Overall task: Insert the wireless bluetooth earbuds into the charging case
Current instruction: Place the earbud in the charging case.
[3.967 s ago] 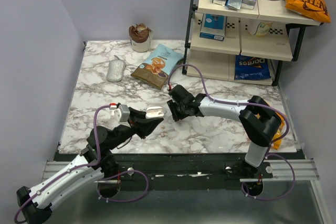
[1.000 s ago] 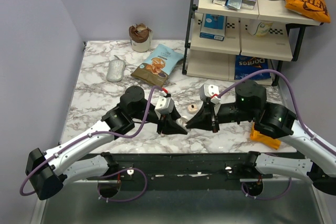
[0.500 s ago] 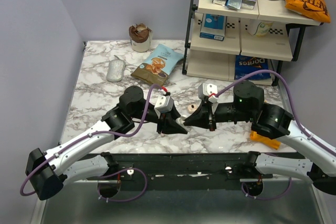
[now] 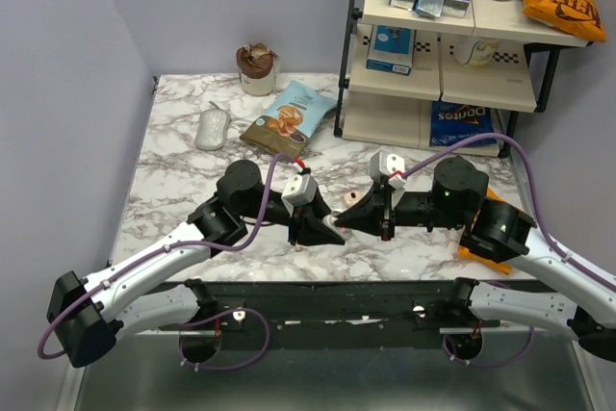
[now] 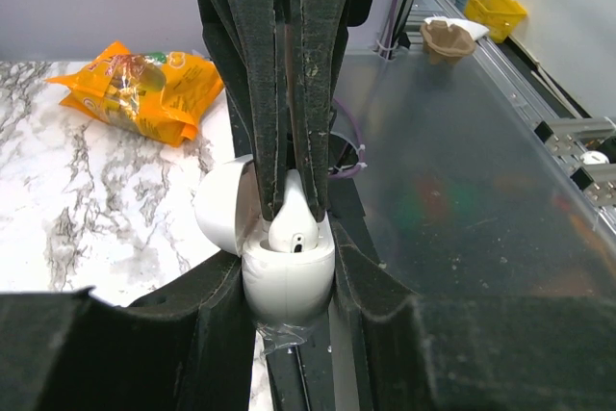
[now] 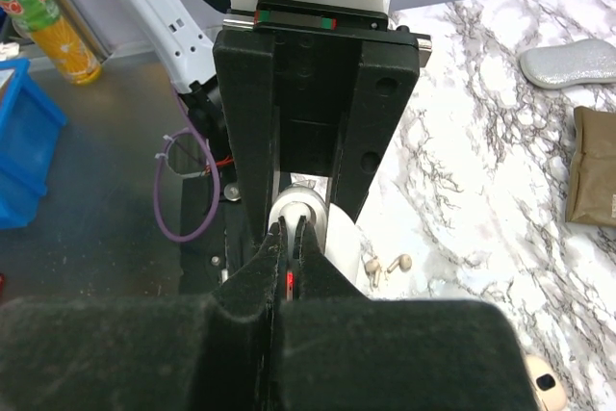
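Earbud [image 5: 292,226] lodged in the mouth of the open white case [image 5: 287,288], two arms meeting tip to tip.
Close to the front edge of the marble surface [image 4: 173,180], a second earbud [image 6: 397,261] lies loose, just beside the left pincer [image 4: 322,228]. That pincer is clamped on the case, whose lid is tipped back. The right pincer [image 6: 289,230] faces it, pinched together on the earbud, whose lower end sits down in the case. Farther back lie a snack bag [image 4: 289,120] and a grey oval pouch [image 4: 213,128]. A shelf rack [image 4: 443,45] stands at the right rear.
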